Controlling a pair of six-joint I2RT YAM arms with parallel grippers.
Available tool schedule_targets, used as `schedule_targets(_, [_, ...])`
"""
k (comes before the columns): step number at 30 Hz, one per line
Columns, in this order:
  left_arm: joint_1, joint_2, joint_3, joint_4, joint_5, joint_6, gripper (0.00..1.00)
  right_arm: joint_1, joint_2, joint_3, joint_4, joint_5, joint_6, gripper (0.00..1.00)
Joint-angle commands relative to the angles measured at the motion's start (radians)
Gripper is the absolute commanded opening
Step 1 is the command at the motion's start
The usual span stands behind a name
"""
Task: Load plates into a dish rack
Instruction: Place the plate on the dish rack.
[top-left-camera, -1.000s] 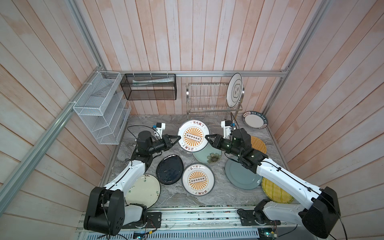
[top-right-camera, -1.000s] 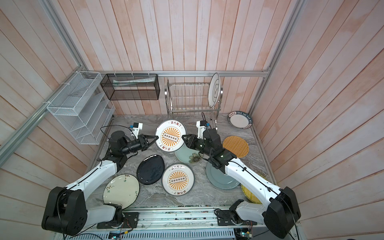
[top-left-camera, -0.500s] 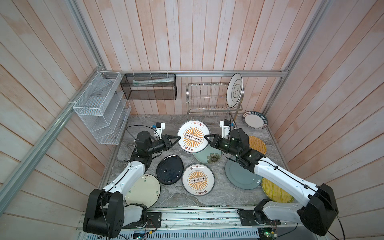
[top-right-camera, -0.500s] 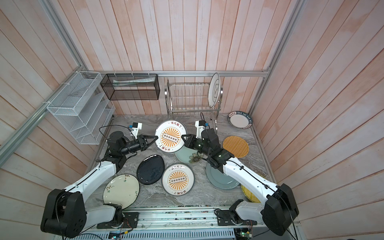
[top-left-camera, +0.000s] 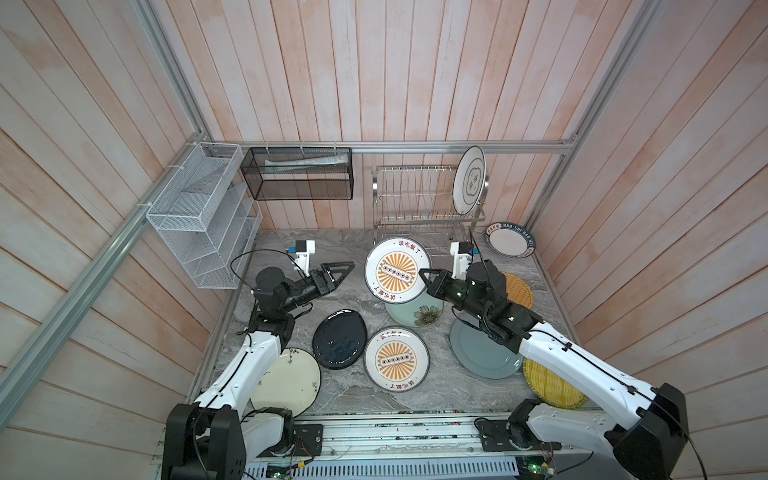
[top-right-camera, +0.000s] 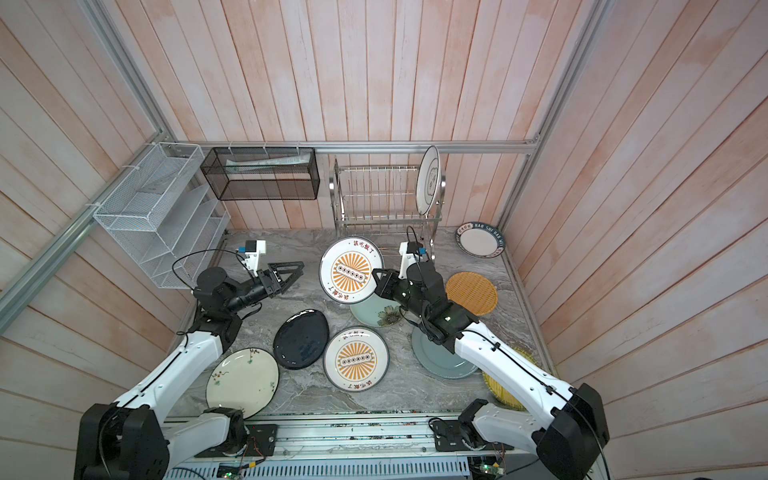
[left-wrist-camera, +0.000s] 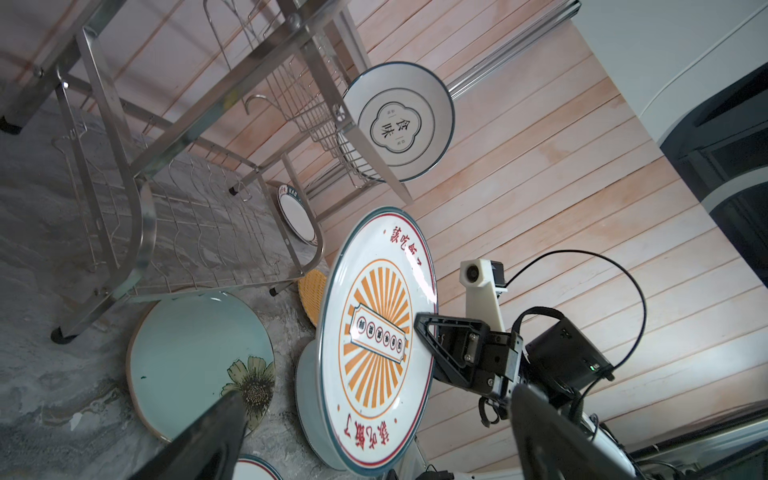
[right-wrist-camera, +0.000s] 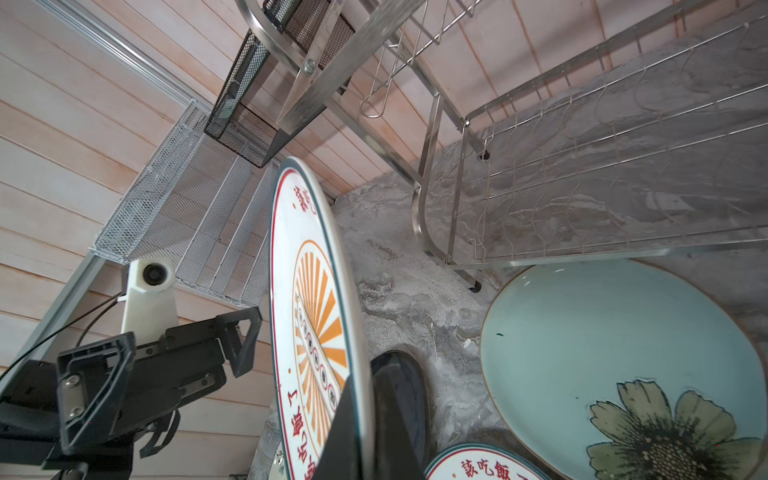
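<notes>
A white plate with an orange sunburst (top-left-camera: 395, 270) (top-right-camera: 351, 270) hangs tilted above the table in front of the dish rack (top-left-camera: 419, 199) (top-right-camera: 378, 195). My right gripper (top-left-camera: 422, 274) (right-wrist-camera: 361, 399) is shut on its right rim. My left gripper (top-left-camera: 343, 276) (left-wrist-camera: 378, 395) stands open just left of that plate (left-wrist-camera: 374, 332), not touching it. A white dark-rimmed plate (top-left-camera: 468, 180) stands in the rack's upper tier at the right end. Flat on the table lie a second sunburst plate (top-left-camera: 396, 359), a black (top-left-camera: 340, 338), a pale green flowered (top-left-camera: 415, 313), a grey-blue (top-left-camera: 478, 353) and a cream one (top-left-camera: 286, 380).
A woven orange plate (top-left-camera: 517, 289) and a yellow one (top-left-camera: 548, 386) lie under my right arm. A lettered white plate (top-left-camera: 510, 239) rests at the back right. A white mesh organiser (top-left-camera: 199, 216) and a black mesh basket (top-left-camera: 297, 178) hang on the walls.
The right gripper has closed on the sunburst plate's right rim. The left gripper has opened, let go of the left rim and drawn slightly left.
</notes>
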Motion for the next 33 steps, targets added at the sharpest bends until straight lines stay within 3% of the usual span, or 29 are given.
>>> schedule_targets(1, [0.015,-0.035,-0.027,0.106,0.014,-0.018,1.0,0.005,-0.05,0.083,-0.032,0.086,-0.062,0.0])
schedule_targets(6, [0.036,-0.082,-0.021,0.094,0.001,0.02,1.0,0.005,-0.058,0.209,-0.105,0.138,-0.149,0.0])
schedule_targets(11, [0.038,-0.172,0.005,-0.023,-0.018,0.157,1.0,0.005,-0.017,0.367,-0.16,0.18,-0.238,0.0])
schedule_targets(24, [0.024,-0.471,-0.054,-0.493,-0.178,0.56,1.0,-0.055,0.208,0.796,-0.289,0.405,-0.493,0.0])
schedule_targets(33, [0.003,-0.589,-0.101,-0.58,-0.218,0.66,1.0,-0.115,0.418,1.081,-0.358,0.597,-0.677,0.0])
